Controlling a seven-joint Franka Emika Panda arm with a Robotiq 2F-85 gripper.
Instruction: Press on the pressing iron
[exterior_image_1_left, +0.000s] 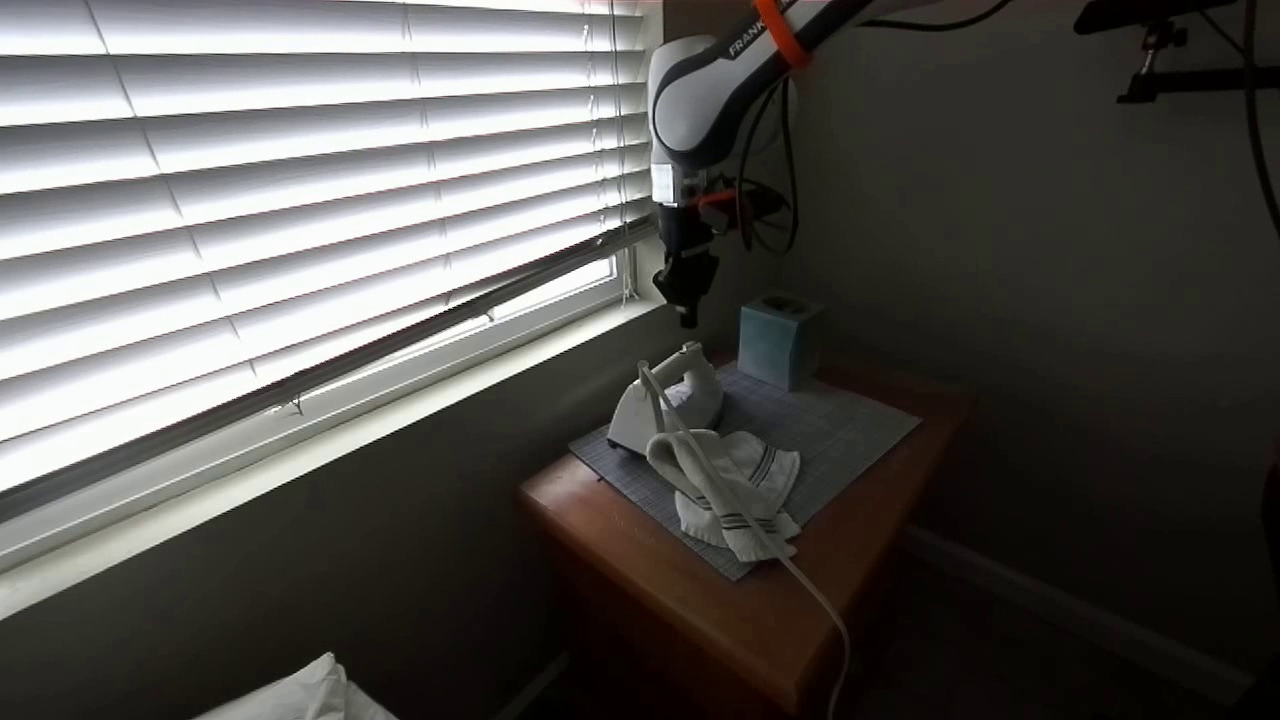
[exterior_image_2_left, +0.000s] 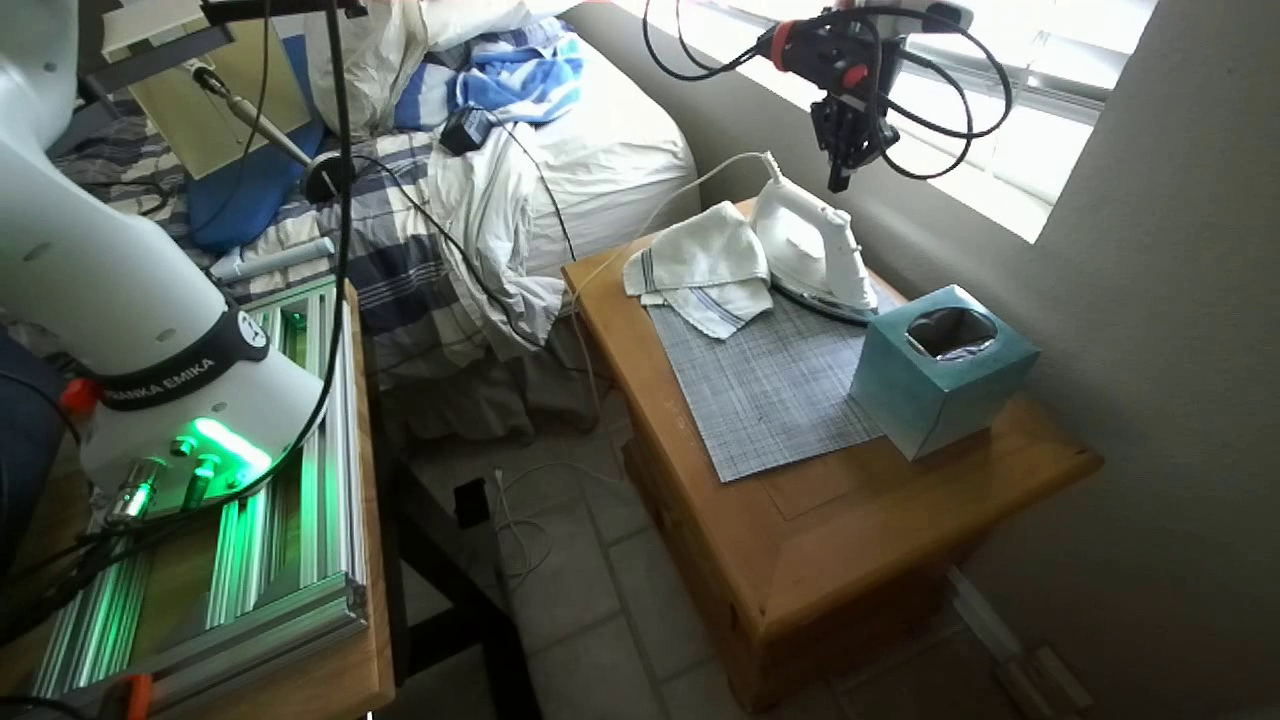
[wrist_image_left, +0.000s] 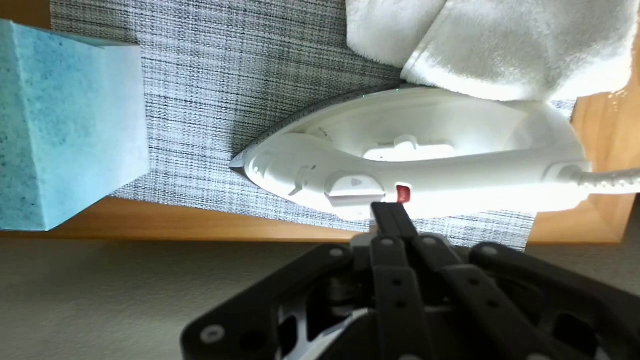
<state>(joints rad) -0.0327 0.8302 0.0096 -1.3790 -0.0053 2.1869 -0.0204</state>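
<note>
The pressing iron (exterior_image_1_left: 632, 418) is small and whitish, with an arched handle and a pale trailing cord. It lies soleplate down on a grey woven mat (exterior_image_2_left: 770, 400), and it also shows in an exterior view (exterior_image_2_left: 792, 240). In the wrist view the iron (wrist_image_left: 475, 172) points left, with a white button and a small red switch (wrist_image_left: 403, 193) on its handle. My gripper (wrist_image_left: 392, 212) is shut and empty, its two fingertips pressed together. The gripper (exterior_image_1_left: 688, 318) hangs pointing down above the iron, apart from it in both exterior views (exterior_image_2_left: 838, 183).
A teal tissue box (exterior_image_2_left: 940, 370) stands near the iron's tip. A white striped cloth (exterior_image_2_left: 700, 265) lies against the iron's side. The wooden table (exterior_image_2_left: 800, 560) stands beside a wall and a window with blinds (exterior_image_1_left: 300, 200). The cord (exterior_image_1_left: 820, 600) runs off the table edge.
</note>
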